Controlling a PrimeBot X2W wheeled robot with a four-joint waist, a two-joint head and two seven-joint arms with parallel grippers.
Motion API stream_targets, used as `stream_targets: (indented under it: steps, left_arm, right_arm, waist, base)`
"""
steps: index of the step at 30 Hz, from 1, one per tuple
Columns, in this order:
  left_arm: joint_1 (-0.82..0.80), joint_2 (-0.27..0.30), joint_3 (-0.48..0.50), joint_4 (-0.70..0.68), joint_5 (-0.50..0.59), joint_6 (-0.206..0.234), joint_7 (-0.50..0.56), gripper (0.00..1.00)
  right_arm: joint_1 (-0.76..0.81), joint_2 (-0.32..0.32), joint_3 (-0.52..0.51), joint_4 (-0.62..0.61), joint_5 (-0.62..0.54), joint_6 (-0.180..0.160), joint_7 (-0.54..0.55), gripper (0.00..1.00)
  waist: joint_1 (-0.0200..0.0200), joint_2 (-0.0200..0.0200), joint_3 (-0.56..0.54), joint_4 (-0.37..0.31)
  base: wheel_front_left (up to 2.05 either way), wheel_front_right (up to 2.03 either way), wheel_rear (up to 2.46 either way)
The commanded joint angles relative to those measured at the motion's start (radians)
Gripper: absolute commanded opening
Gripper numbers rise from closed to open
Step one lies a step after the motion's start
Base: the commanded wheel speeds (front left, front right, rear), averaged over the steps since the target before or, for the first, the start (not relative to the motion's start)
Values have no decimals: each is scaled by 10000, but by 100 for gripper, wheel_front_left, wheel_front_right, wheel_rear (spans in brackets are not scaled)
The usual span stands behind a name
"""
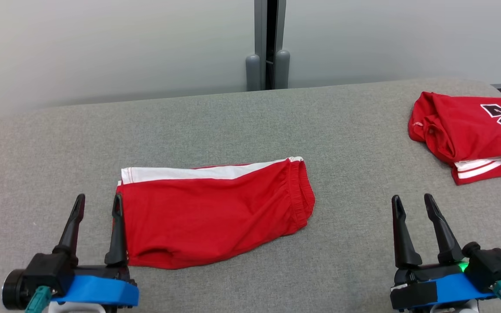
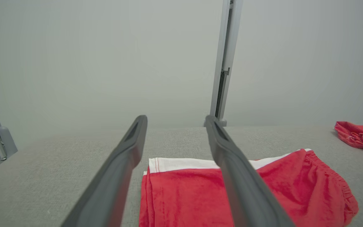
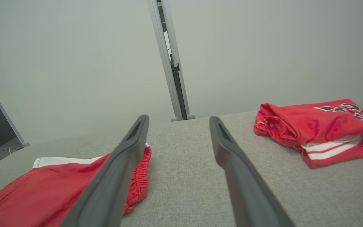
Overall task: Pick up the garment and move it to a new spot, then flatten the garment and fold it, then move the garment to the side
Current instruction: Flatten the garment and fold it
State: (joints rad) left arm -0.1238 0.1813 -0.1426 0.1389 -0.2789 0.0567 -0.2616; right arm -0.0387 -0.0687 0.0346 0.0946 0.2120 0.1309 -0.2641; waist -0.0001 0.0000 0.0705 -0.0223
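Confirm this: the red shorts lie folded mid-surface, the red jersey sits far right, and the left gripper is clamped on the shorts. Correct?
Not quite. The left gripper is open, fingers spread by the left edge of the shorts, gripping nothing, as the head view shows. The shorts do lie folded mid-surface and the jersey sits far right.

A folded red jersey with black numerals lies at the far right of the grey fabric-covered table, behind which a grey post divides the pale wall.

L end effector spread, R end effector spread
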Motion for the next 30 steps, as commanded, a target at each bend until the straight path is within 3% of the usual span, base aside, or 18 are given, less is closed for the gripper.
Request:
stream_targets:
  steps: [1,13,20,25,30]
  left_arm:
    - [174,-68,131,-60,146,-75,-39,100]
    - [787,-858,1260,-73,1199,-777,-40,100]
    - [671,-1081,1512,-2,1469,-1036,-41,100]
    - [406,-1185,1478,13,1589,-1183,-41,100]
    - [137,-1246,1386,70,1634,-1287,-40,100]
  right_arm:
    - [185,57,-9,-40,-90,-6,8,100]
    - [476,110,120,153,-654,-6,8,100]
    - [-296,-48,799,525,-987,-6,8,100]
    - [-1503,-72,1562,1458,-1362,-6,8,100]
    - [-2802,47,1606,3058,-1689,-6,63,100]
  waist:
    - [1,0,-36,-14]
    - [1,0,-273,60]
    - [1,0,-201,158]
    - [1,0,84,342]
    - [1,0,466,682]
  base:
    - [0,0,0]
    - [0,0,0]
    - [0,0,0]
    - [0,0,0]
    - [0,0,0]
